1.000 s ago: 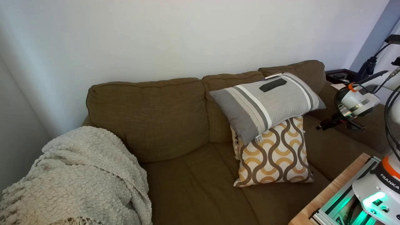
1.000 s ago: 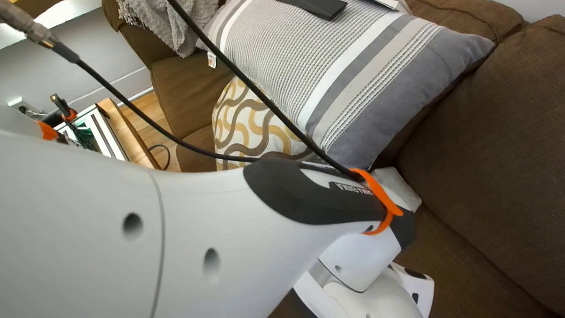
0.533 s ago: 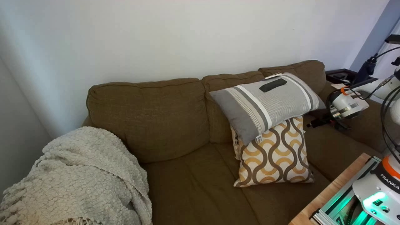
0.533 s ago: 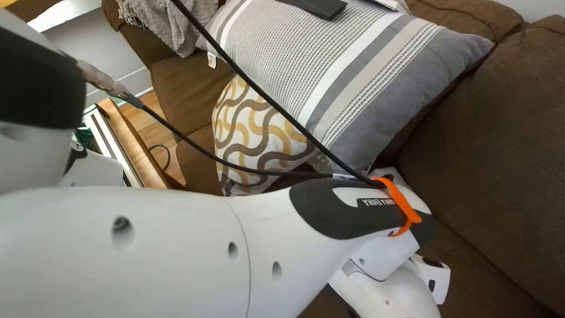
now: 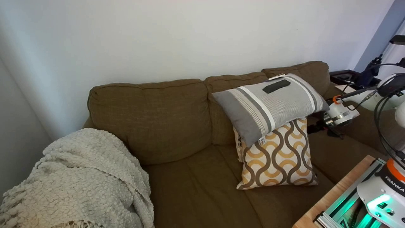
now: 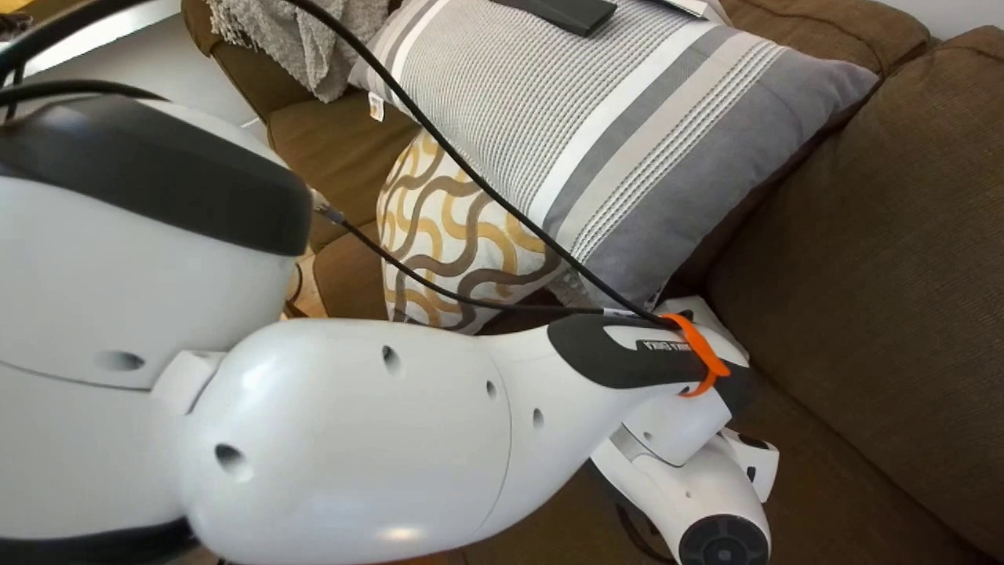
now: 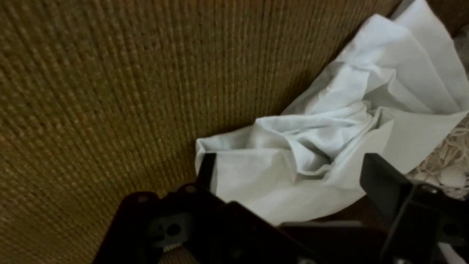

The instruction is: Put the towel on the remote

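Wrist view, bottom edge: gripper [image 7: 289, 165] with fingers [image 7: 381, 183] well apart; seen between them and on to upper right, crumpled white towel [image 7: 340, 124], contact impossible to tell; across left and top, brown sofa [image 7: 128, 91]. In both exterior views: patterned cushion [image 5: 278, 158], striped pillow [image 5: 278, 103] over it, dark remote [image 5: 277, 86] atop the pillow, in upper half of frame; behind, pale wall [image 5: 158, 38].

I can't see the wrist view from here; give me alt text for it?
Open gripper at the bottom, dark fingers spread apart, with part of a crumpled white towel showing between them. The towel stretches to the upper right; brown sofa fabric fills the left side, and a knotted cream textile shows at the right edge.
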You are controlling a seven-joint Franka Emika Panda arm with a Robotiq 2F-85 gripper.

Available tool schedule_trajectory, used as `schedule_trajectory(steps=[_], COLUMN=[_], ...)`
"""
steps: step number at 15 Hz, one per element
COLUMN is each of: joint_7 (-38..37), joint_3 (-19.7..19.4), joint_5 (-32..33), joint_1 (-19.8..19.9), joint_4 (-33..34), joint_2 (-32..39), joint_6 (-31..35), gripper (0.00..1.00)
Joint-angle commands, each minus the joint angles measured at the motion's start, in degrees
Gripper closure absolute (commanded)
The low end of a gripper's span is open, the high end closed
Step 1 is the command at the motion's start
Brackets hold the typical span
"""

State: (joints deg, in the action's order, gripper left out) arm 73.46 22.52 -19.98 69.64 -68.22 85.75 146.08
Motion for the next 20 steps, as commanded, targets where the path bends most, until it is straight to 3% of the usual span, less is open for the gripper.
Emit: schedule_trajectory(steps=[1,2,4,13,17,20], joint_7=[-3.58,-4.1,-4.56,-3.5,-1.83,4.56], joint_3=[-2.97,-3.27,-3.32,-3.37,-2.83,-0.29], joint_5=[-2.17,-2.3,-2.41,-3.39,-3.44,-2.05], joint_1=[-2.58,-2.89,-3.09,-3.36,-2.96,1.05], joint_4=[1.66,1.7,1.44,1.6,1.52,-8.03], joint_2=[0.1,0.01,-0.08,-0.35,-0.4,-6.24], joint_6=[-1.67,-2.24,-3.76,-6.96,-6.79,-1.91], gripper=[0.07,0.27,0.31,0.99,0.98,0.98])
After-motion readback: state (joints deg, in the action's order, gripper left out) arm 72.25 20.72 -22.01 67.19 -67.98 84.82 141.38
